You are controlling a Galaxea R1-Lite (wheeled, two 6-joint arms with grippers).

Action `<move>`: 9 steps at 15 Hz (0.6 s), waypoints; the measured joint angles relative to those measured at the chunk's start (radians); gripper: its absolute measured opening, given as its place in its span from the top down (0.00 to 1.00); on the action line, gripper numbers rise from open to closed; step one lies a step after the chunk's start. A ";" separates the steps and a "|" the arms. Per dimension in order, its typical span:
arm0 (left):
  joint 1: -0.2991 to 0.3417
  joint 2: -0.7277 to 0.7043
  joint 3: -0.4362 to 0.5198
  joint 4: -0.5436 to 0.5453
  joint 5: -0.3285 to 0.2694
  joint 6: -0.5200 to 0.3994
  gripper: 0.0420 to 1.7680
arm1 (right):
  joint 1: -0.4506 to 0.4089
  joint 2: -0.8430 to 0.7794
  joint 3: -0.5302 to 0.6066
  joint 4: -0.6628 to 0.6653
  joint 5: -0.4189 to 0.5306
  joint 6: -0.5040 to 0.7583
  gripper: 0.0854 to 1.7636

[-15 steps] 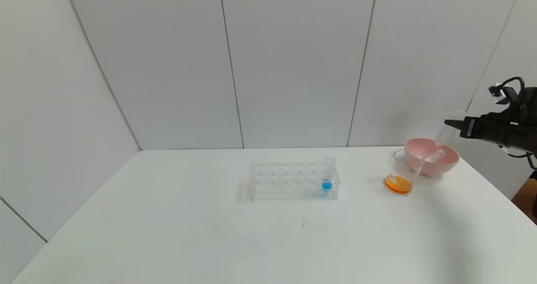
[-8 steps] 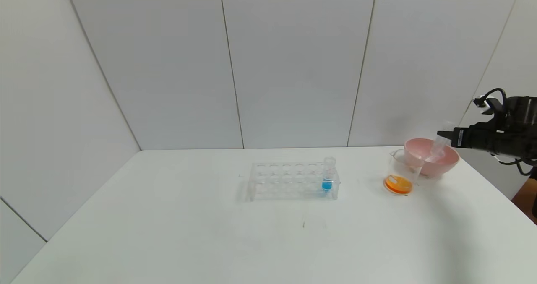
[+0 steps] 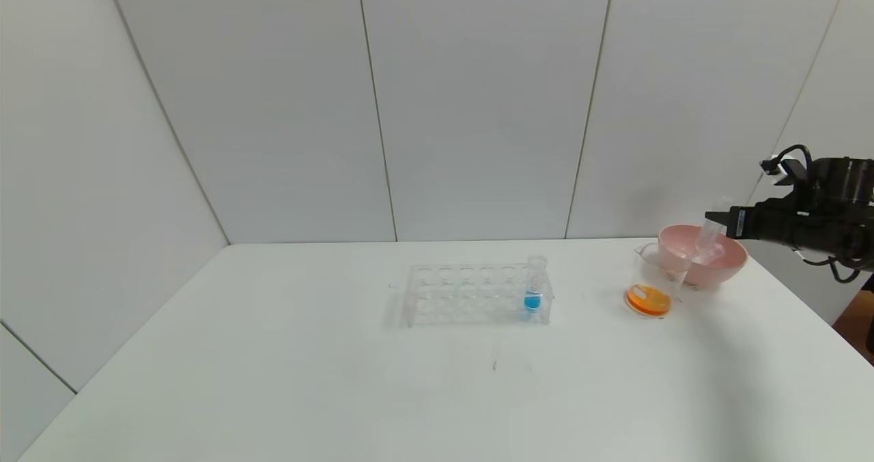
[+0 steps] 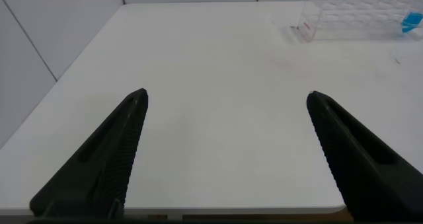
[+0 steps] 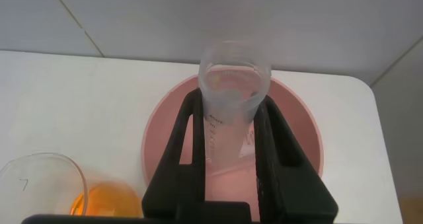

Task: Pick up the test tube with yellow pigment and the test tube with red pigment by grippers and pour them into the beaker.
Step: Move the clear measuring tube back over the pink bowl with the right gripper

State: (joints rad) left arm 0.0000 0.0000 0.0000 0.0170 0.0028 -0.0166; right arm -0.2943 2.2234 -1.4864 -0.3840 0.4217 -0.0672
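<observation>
My right gripper (image 3: pixel 714 218) (image 5: pixel 231 100) hangs over the pink bowl (image 3: pixel 725 268) (image 5: pixel 165 121), shut on a clear test tube (image 3: pixel 707 238) (image 5: pixel 234 78). The tube is tilted, its lower end dipping into the bowl, and no coloured liquid shows in it, so I cannot tell which pigment tube it is. Just left of the bowl stands the beaker (image 3: pixel 657 271) (image 5: pixel 41 178) with orange liquid at its bottom. My left gripper (image 4: pixel 228 95) is open over the near left part of the table, out of the head view.
A clear tube rack (image 3: pixel 471 293) (image 4: pixel 350 16) stands mid-table with a blue-liquid tube (image 3: pixel 534 286) (image 4: pixel 410 19) at its right end. The table edge (image 3: pixel 812 312) runs close behind the bowl on the right.
The right gripper has come down and slightly left with the tube, whose lower end now reaches into the pink bowl.
</observation>
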 joint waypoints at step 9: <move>0.000 0.000 0.000 0.000 0.000 0.000 0.03 | -0.003 0.025 -0.001 -0.030 0.001 -0.007 0.76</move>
State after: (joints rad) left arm 0.0000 0.0000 0.0000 0.0170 0.0028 -0.0166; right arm -0.2972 2.2485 -1.4874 -0.4136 0.4228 -0.0745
